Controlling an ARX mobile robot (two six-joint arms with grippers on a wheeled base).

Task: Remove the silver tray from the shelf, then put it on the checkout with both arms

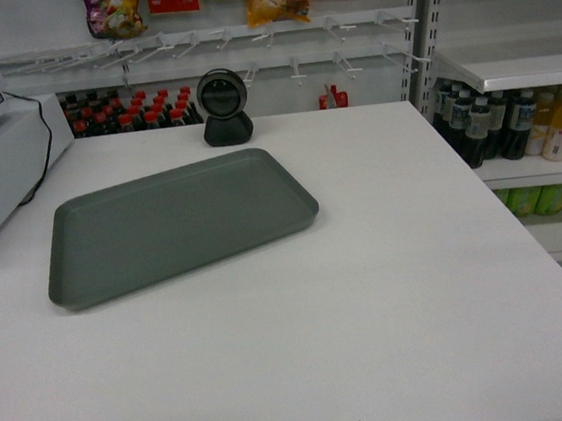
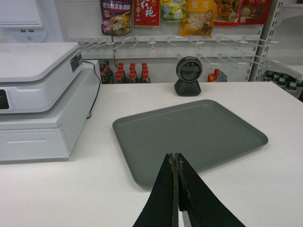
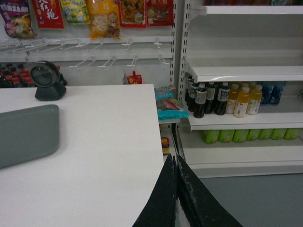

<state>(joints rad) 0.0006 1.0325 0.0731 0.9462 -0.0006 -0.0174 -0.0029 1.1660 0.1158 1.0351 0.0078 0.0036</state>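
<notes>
The silver tray (image 1: 177, 221) lies flat on the white checkout (image 1: 370, 292), left of the middle and slightly skewed. It also shows in the left wrist view as the silver tray (image 2: 189, 135) and at the left edge of the right wrist view as the silver tray (image 3: 26, 132). My left gripper (image 2: 175, 158) is shut with nothing in it, held well short of the tray's near rim. My right gripper (image 3: 175, 161) is shut and empty, off the checkout's right edge (image 3: 158, 142), well away from the tray. Neither arm shows in the head view. A white shelf (image 3: 241, 71) stands at the right.
A black scanner (image 1: 223, 106) stands at the checkout's back edge behind the tray. A white register (image 2: 38, 94) sits on the left. Bottles (image 3: 222, 99) fill the shelf unit at the right. Peg hooks and snack bags hang on the back wall.
</notes>
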